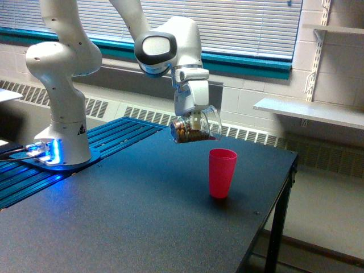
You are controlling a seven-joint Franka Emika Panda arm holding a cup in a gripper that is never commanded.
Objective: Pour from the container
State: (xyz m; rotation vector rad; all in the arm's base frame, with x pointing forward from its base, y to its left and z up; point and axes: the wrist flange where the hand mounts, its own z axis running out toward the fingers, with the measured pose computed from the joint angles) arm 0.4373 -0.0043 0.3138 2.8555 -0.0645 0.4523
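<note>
- While you watch the exterior view, your gripper (pixel 192 116) has its fingers clamped on the container (pixel 196 128), held in the air above the dark table (pixel 142 216).
- You see a small clear jar, tipped on its side, with brown contents pooled along its lower wall.
- It hangs just up and left of the upright pink cup (pixel 221 173), not touching it.

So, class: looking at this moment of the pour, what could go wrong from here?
1. The clear container hangs tilted, up and to the exterior view's left of the pink cup, so its brown contents might miss the narrow mouth and scatter on the black table.
2. The cup stands unsupported; a bump from the gripper might topple it.
</note>
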